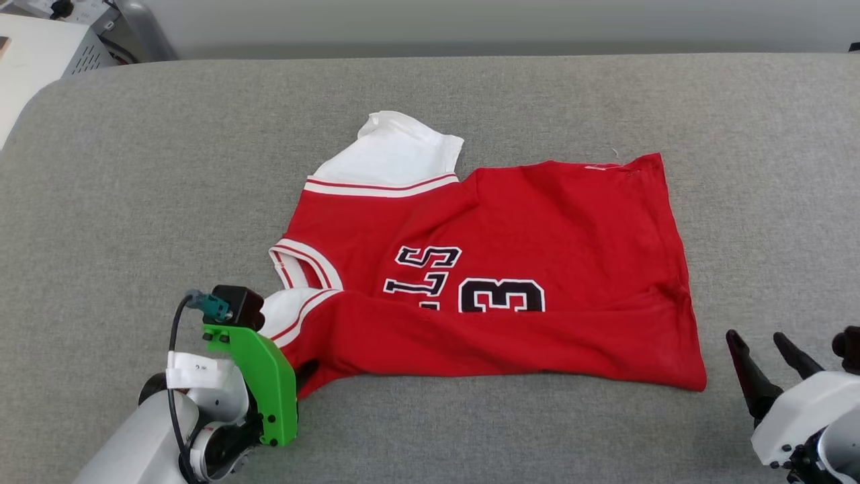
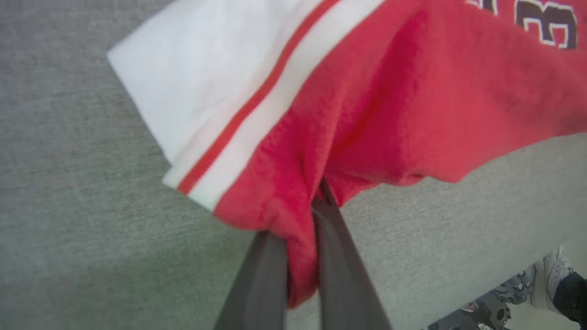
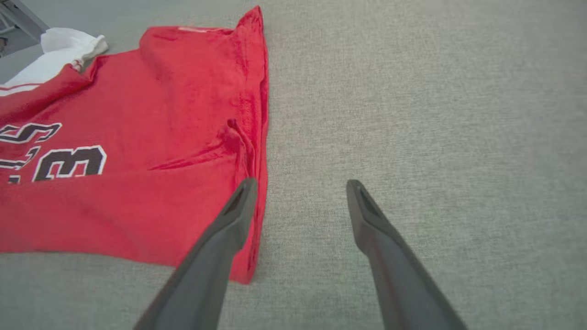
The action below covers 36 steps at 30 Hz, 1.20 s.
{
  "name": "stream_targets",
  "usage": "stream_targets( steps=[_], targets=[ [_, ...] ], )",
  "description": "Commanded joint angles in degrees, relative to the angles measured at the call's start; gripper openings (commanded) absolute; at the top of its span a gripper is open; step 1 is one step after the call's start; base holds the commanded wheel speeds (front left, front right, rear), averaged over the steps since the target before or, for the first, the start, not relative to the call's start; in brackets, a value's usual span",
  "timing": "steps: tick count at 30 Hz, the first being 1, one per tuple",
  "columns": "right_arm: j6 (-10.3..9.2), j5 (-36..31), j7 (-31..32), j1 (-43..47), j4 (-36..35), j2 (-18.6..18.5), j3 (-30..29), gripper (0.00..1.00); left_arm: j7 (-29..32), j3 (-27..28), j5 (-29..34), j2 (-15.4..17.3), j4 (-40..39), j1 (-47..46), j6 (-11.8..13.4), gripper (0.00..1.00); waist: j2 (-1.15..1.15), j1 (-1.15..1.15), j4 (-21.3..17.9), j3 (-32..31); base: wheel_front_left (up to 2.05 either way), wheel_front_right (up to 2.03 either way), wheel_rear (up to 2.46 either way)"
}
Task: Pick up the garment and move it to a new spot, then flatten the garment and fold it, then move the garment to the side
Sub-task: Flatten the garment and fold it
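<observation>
Gripping, left side: our left gripper (image 2: 300, 220) is clamped tight on the garment (image 2: 412, 91). A fold of red cloth is pinched between its two dark fingers (image 2: 341, 261).
Bite point: we hold red body cloth just beside a white sleeve (image 2: 183, 82) with red-striped trim. That sleeve spreads out ahead of the fingers and to one side of them.
Left wrist: a green bracket (image 1: 265, 376) sits behind the fingers, and the gathered cloth starts right at its front edge.
Right side: our right gripper (image 3: 301, 183) has its fingers spread wide with nothing between them, above the grey fabric surface (image 3: 435, 114).
Right gripper and hem: one fingertip lines up with the garment's hem edge. It does not touch. The other finger is over bare surface.
Garment position: it lies spread on the surface between our two grippers and ahead of both, with the neck end toward the left gripper and the hem toward the right.
Garment face: the black-and-white print faces up. The second white sleeve (image 1: 393, 151) points away from both grippers.
Beyond the left fingers: a white shoe (image 2: 555, 275) shows past the surface's edge.
</observation>
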Motion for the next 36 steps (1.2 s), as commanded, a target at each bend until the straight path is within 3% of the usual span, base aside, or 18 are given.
stream_targets(
  steps=[1,9,17,18,19,20,36],
  targets=[
    [-0.04,1.13,2.29,-1.41,0.54,-1.24,0.96,1.00,-0.57,-0.31,0.33,-0.27,-1.21,1.17,0.24,0.00,0.00,0.00,0.39,-0.20,0.00,0.00,0.00],
    [-0.04,6.81,16.51,-6.10,3.40,-5.95,7.39,1.00,-2.89,1.51,1.59,2.28,-10.98,3.40,2.75,0.00,0.00,0.00,1.71,1.20,0.00,0.00,0.00],
    [-0.04,10.14,24.45,-9.18,9.89,-6.63,12.68,1.00,-3.75,1.60,2.01,2.48,-15.37,4.67,3.94,0.00,0.00,0.00,3.13,3.03,0.00,0.00,0.00],
    [-0.04,10.60,25.34,-9.19,10.45,-6.54,13.21,0.69,-3.85,1.65,1.95,2.43,-15.38,4.75,4.03,0.00,0.00,0.00,3.22,3.10,0.00,0.00,0.00],
    [-0.04,11.17,26.19,-9.21,11.00,-6.37,13.69,0.23,-3.93,1.72,1.84,2.35,-15.31,4.87,4.17,0.00,0.00,0.00,3.32,3.16,0.00,0.00,0.00],
    [-0.04,11.61,26.61,-9.28,11.35,-6.26,13.93,0.00,-3.95,1.80,1.68,2.27,-15.20,4.99,4.31,0.00,0.00,0.00,3.36,3.18,0.00,0.00,0.00],
    [-0.04,12.04,22.75,-8.15,6.40,-7.51,15.77,0.00,-4.45,2.21,-0.26,3.92,-16.75,11.98,6.12,0.00,0.00,0.00,2.70,-6.20,0.00,0.00,0.00]
  ],
)
